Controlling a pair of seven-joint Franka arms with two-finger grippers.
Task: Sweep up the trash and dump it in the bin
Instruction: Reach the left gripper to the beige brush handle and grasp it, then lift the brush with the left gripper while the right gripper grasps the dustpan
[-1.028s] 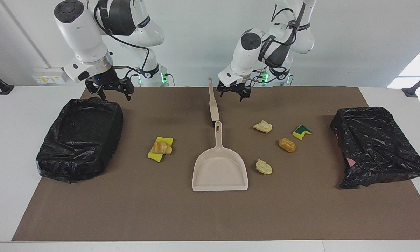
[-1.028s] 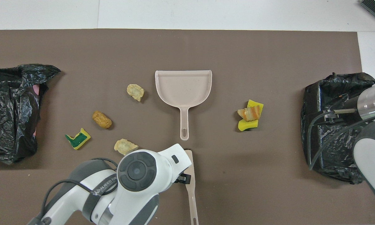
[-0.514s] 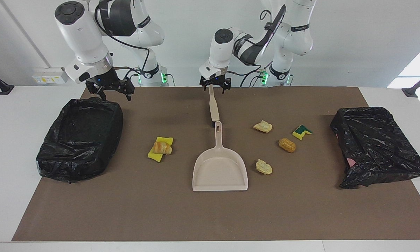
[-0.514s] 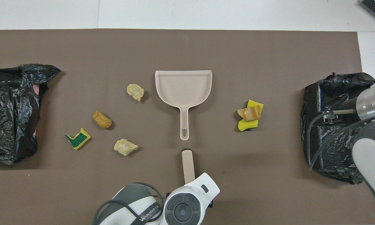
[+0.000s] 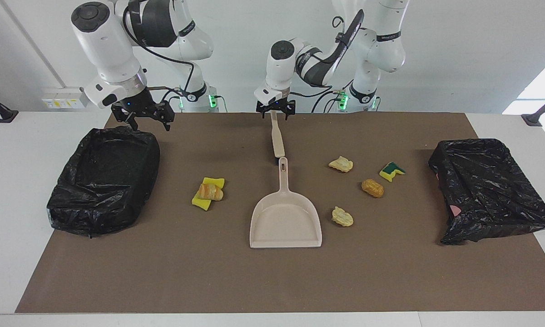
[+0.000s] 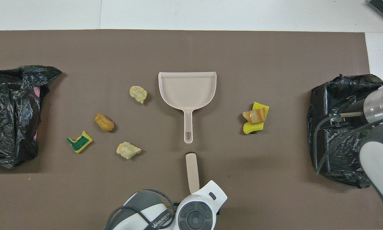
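Note:
The beige brush (image 5: pixel 277 138) lies flat with its handle end toward the robots; it also shows in the overhead view (image 6: pixel 192 169). My left gripper (image 5: pixel 274 110) hangs open just over that handle end, a finger on each side, and its own wrist hides it from above. Farther out lies the beige dustpan (image 5: pixel 285 218), mouth away from the robots. Trash is scattered: pastry lumps (image 5: pixel 340 163) (image 5: pixel 372 187) (image 5: pixel 342 216), a green-sided sponge bit (image 5: pixel 392 170), and a croissant-like piece on yellow sponge (image 5: pixel 207 192). My right gripper (image 5: pixel 147 122) waits open above the black-lined bin (image 5: pixel 104 181).
A second black-bagged bin (image 5: pixel 490 190) stands at the left arm's end of the brown mat (image 5: pixel 163 272). The lumps and sponge bit lie between it and the dustpan (image 6: pixel 187 89). White table surface surrounds the mat.
My left arm has swung from beside the brush back toward the robots, and its gripper now sits over the handle end. The right arm and all objects are unmoved.

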